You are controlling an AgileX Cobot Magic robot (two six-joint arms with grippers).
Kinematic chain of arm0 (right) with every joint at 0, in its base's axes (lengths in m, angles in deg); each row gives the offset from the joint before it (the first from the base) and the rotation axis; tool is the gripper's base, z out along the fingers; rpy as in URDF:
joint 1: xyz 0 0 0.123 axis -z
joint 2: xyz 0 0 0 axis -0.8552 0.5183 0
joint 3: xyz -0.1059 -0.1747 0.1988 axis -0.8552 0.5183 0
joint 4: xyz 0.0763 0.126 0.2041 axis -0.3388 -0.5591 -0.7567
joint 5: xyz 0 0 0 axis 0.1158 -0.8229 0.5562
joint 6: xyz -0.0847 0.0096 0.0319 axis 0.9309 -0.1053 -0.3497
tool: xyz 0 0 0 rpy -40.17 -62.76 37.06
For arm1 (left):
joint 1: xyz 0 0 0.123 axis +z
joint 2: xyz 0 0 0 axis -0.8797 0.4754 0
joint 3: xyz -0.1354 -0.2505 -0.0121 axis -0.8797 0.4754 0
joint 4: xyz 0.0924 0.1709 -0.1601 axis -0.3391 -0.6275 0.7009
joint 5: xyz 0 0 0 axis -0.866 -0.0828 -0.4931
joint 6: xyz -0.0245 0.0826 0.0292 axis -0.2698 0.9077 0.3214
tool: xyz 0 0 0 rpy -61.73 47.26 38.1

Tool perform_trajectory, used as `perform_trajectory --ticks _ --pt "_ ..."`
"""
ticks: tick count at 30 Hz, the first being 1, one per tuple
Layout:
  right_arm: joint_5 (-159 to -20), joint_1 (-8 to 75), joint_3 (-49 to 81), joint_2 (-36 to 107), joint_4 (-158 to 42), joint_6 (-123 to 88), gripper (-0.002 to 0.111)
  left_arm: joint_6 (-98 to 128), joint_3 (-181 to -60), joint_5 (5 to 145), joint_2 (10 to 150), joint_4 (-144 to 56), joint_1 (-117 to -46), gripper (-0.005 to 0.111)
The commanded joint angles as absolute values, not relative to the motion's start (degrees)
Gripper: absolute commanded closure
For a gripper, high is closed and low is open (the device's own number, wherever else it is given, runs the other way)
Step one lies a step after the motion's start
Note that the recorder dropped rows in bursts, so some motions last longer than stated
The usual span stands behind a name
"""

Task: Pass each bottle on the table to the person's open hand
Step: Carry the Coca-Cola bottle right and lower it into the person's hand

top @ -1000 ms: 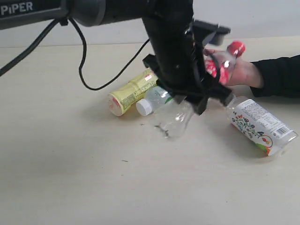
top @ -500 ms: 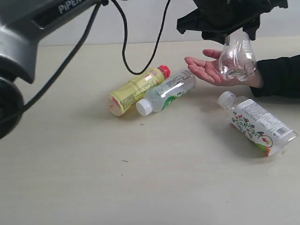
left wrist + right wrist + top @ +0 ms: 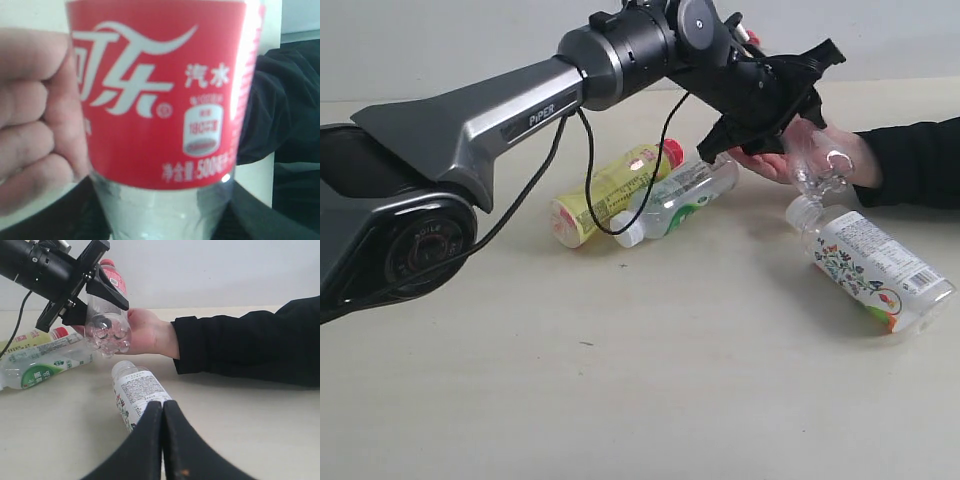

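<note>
Toward the far right corner of the worktop (image 3: 620,400), the red-labelled bottle (image 3: 817,160) is held clear of the surface, clamped in the left gripper (image 3: 775,105) and laid against the person's hand (image 3: 142,332), whose fingers (image 3: 35,125) are by its clear lower end. The floral bottle (image 3: 870,265) is lying just beside it, nearer the right edge. The yellow bottle (image 3: 610,190) and green-labelled bottle (image 3: 680,195) are lying side by side, touching. The right gripper (image 3: 162,407) is pressed together, empty.
</note>
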State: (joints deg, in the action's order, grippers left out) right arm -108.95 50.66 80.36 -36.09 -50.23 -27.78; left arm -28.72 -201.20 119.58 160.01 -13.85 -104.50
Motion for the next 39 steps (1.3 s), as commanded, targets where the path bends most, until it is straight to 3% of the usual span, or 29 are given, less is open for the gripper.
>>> perform_trajectory --ticks 1,23,26,33,39 --pt "-108.5 50.5 80.6 -36.4 -50.4 -27.7 0.108 -27.1 -201.7 118.9 160.2 -13.4 -103.6 0.107" --pt "-108.5 50.5 80.6 -36.4 -50.4 -27.7 0.108 -25.3 -201.7 117.0 162.2 -11.4 -102.6 0.106" --pt "-108.5 50.5 80.6 -36.4 -50.4 -27.7 0.108 -25.4 -201.7 116.8 162.4 -10.9 -102.4 0.096" --pt "-108.5 50.5 80.6 -36.4 -50.4 -27.7 0.108 -25.6 -201.7 117.0 162.4 -10.0 -101.6 0.059" --pt "-108.5 50.5 80.6 -36.4 -50.4 -27.7 0.108 -25.6 -201.7 117.0 162.3 -10.0 -101.6 0.046"
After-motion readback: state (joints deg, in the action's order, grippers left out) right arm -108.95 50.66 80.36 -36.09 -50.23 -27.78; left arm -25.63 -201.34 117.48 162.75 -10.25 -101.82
